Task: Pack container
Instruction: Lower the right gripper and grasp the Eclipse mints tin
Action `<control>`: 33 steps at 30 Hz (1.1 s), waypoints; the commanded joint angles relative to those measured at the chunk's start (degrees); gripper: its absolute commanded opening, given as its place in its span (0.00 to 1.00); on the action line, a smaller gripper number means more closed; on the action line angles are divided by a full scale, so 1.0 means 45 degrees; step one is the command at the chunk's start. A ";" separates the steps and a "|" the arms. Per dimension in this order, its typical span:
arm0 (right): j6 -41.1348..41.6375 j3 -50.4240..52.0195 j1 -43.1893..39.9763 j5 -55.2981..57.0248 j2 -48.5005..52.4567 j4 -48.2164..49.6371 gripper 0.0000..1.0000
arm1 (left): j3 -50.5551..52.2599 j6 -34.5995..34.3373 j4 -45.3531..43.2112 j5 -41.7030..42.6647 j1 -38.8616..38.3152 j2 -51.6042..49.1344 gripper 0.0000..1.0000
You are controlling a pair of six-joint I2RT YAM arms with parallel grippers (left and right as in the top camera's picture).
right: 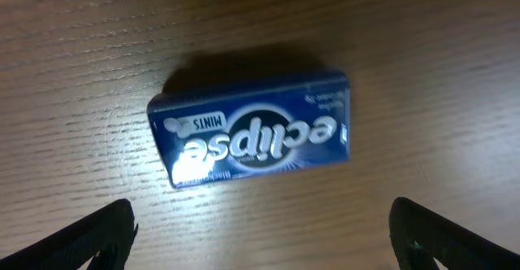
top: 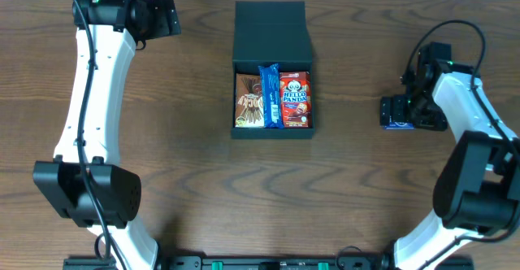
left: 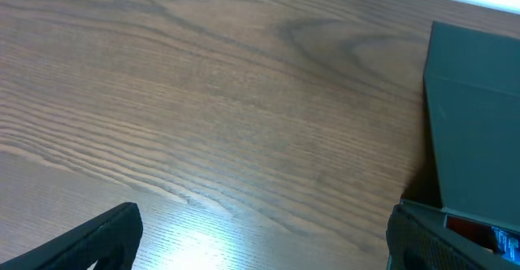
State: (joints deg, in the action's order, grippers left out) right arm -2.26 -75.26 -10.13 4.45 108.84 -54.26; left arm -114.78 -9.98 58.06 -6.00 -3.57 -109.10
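Observation:
The dark teal-grey container point(top: 272, 132) sits open at the table's middle, its flap lid point(top: 272, 30) folded back. Inside lie a brown snack packet point(top: 249, 101), a blue packet point(top: 270, 96) and a red Hello Panda packet point(top: 295, 99). A blue Eclipse mints tin point(right: 250, 130) lies flat on the wood just ahead of my right gripper point(right: 262, 236), which is open and empty above it. In the overhead view the tin point(top: 397, 125) only peeks out under that gripper point(top: 404, 111). My left gripper point(left: 264, 236) is open and empty at the far left, with the container's lid point(left: 475, 115) to its right.
The wooden table point(top: 179, 156) carries the container and the tin. Both arm bases point(top: 85, 193) stand near the front edge, left and right.

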 commanded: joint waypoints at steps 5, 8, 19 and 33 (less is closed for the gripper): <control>-0.1559 -0.0015 -0.0087 -0.0617 0.0325 0.0495 0.99 | -0.0194 0.0277 0.0005 0.0019 0.0049 -0.0068 0.97; -0.1719 -0.0015 -0.0092 -0.0602 0.0330 0.0733 0.99 | -0.0194 0.0277 0.0005 0.0019 0.0049 -0.0068 0.97; -0.1802 -0.0015 -0.0112 -0.0563 0.1069 0.1486 0.99 | -0.0194 0.0272 0.0073 0.0019 0.0049 -0.0068 0.97; -0.1802 -0.0010 -0.0661 -0.0539 0.1316 0.1365 0.99 | -0.0194 0.0257 0.0078 0.0019 0.0049 -0.0068 0.97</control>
State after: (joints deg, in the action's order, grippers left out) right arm -9.54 -75.26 -12.64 2.20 114.06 -48.12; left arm -114.78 -10.00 58.22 -5.98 -3.57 -109.10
